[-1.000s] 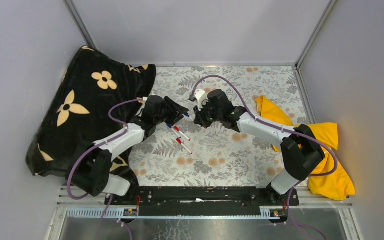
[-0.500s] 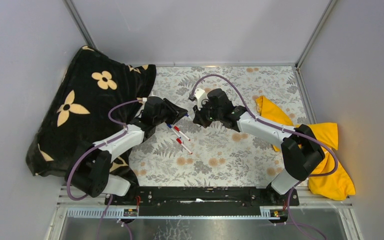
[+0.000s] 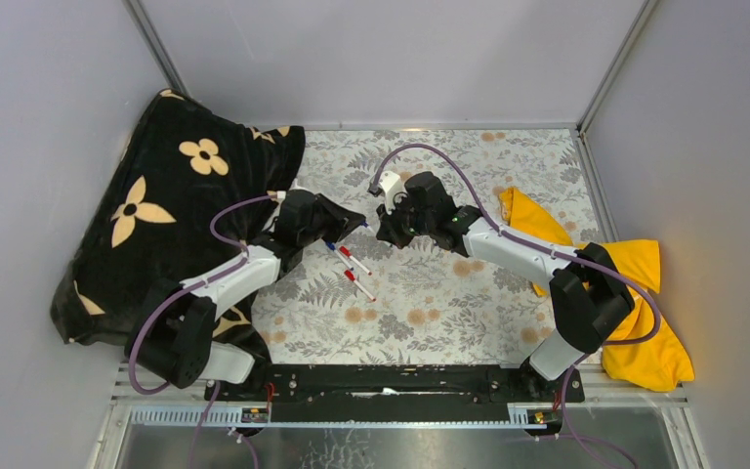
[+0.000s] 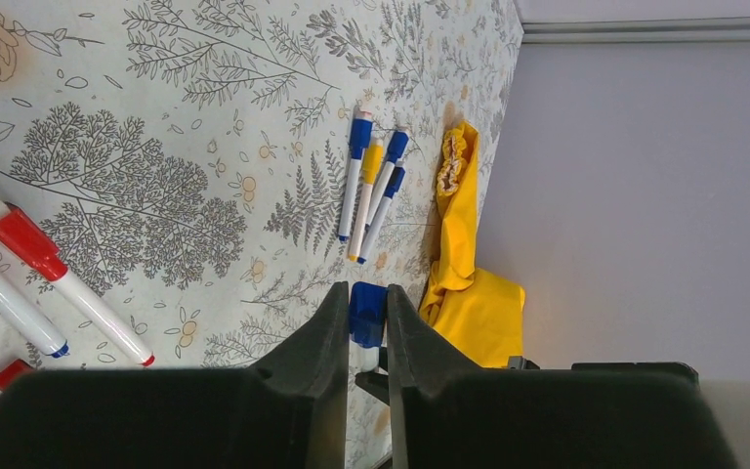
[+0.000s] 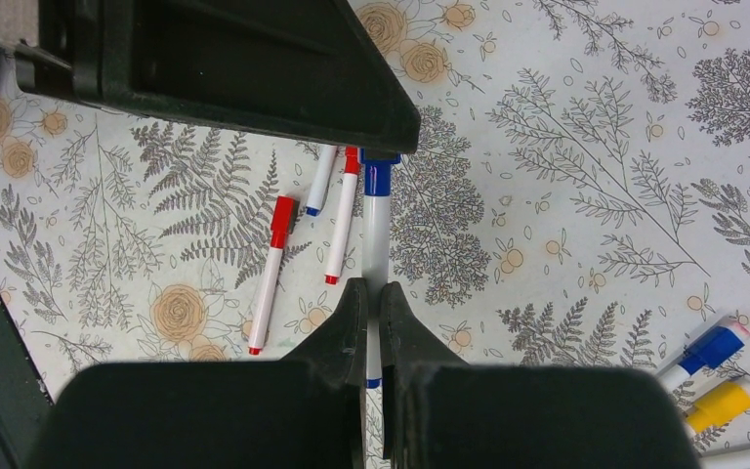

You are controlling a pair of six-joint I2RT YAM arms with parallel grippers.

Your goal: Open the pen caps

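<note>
At mid-frame the left gripper (image 4: 366, 295) pinches the blue cap (image 4: 367, 318) of a pen (image 5: 377, 230) (white barrel) which the right gripper (image 5: 372, 287) clamps tight.

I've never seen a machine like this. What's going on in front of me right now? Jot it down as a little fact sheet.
Cap end: left gripper closed on blue cap
Barrel end: right gripper closed on held pen
Cap: not yet pulled off
Loose nearby: red-capped pen, among others
Farther off: blue- and yellow-capped pens, lying together
Surface: floral tablecloth
Sides: black flowered cloth left, yellow cloth right
</note>
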